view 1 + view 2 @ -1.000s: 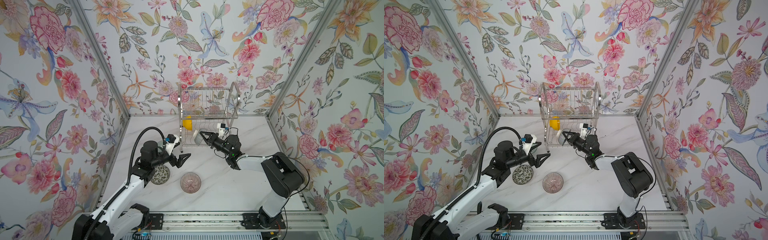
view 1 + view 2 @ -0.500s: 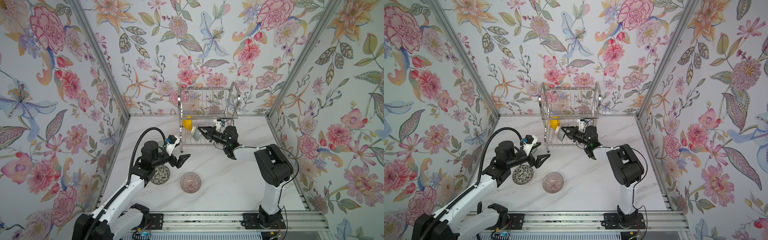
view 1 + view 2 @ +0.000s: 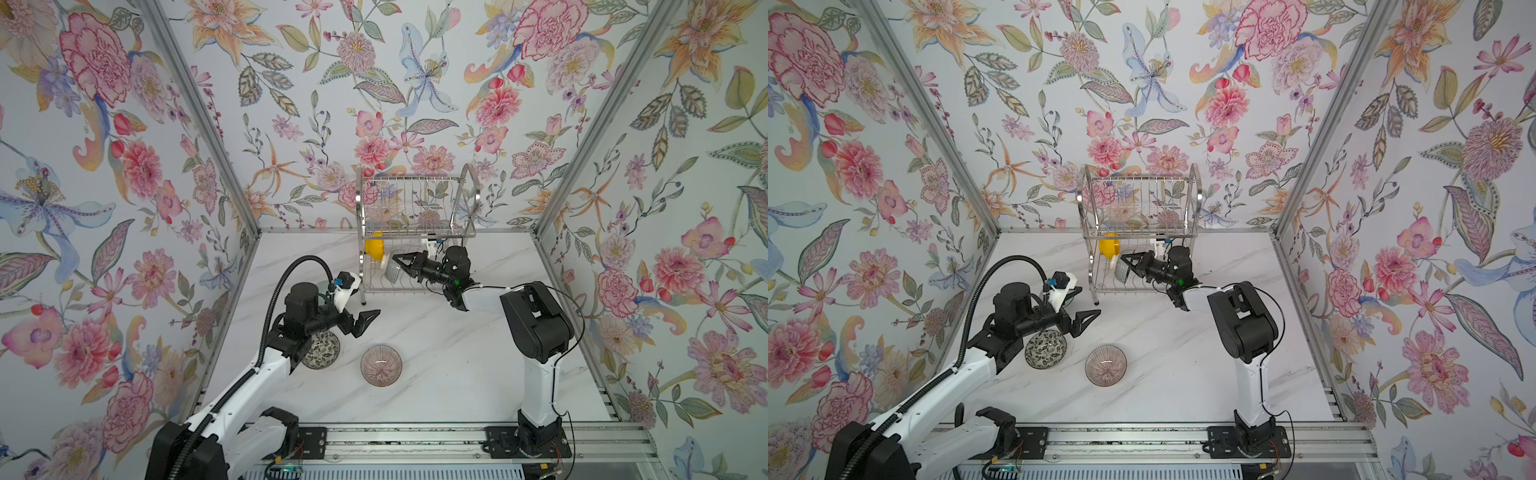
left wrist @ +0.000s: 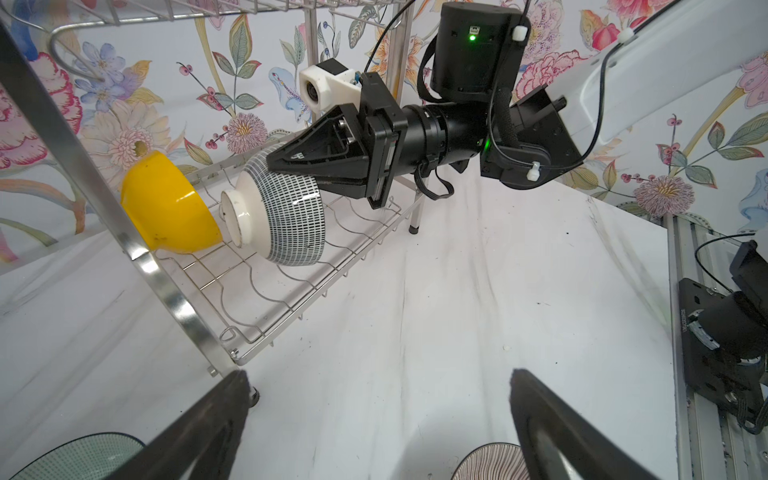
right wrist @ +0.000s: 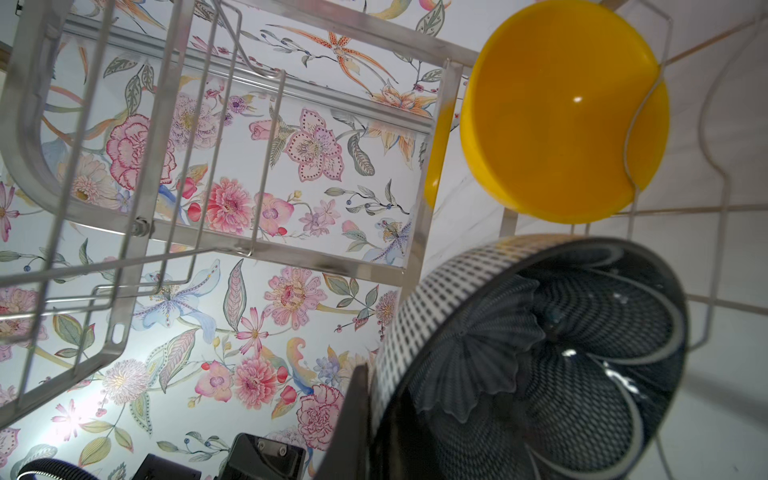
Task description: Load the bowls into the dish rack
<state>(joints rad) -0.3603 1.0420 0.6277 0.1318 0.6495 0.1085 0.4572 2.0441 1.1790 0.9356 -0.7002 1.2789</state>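
Note:
The dish rack (image 3: 473, 195) (image 3: 1196, 195) (image 4: 137, 245) (image 5: 25, 104) stands at the back wall. A yellow bowl (image 3: 373, 246) (image 3: 1108, 246) (image 4: 170, 208) (image 5: 561, 112) stands on edge in its lower tier. Right beside it is the navy petal bowl (image 3: 392, 271) (image 3: 1122, 269) (image 4: 286, 216) (image 5: 540, 353), also on edge, low over the tier's wires. My right gripper (image 3: 398, 259) (image 3: 1128, 261) (image 4: 272, 160) (image 5: 374, 415) is shut on its rim. My left gripper (image 3: 359, 324) (image 3: 1084, 321) (image 4: 378, 415) hangs open and empty over the table, in front of the rack's left leg.
A speckled bowl (image 3: 322, 353) (image 3: 1045, 350) sits under the left wrist, and a pink ribbed bowl (image 3: 381, 365) (image 3: 1105, 365) (image 4: 490, 463) to its right. A pale green bowl (image 4: 79, 455) shows beside the left finger. The upper tier holds nothing.
My right gripper has carried the navy bowl down and back into the rack's lower tier, close beside the yellow bowl. The left arm has stayed put.

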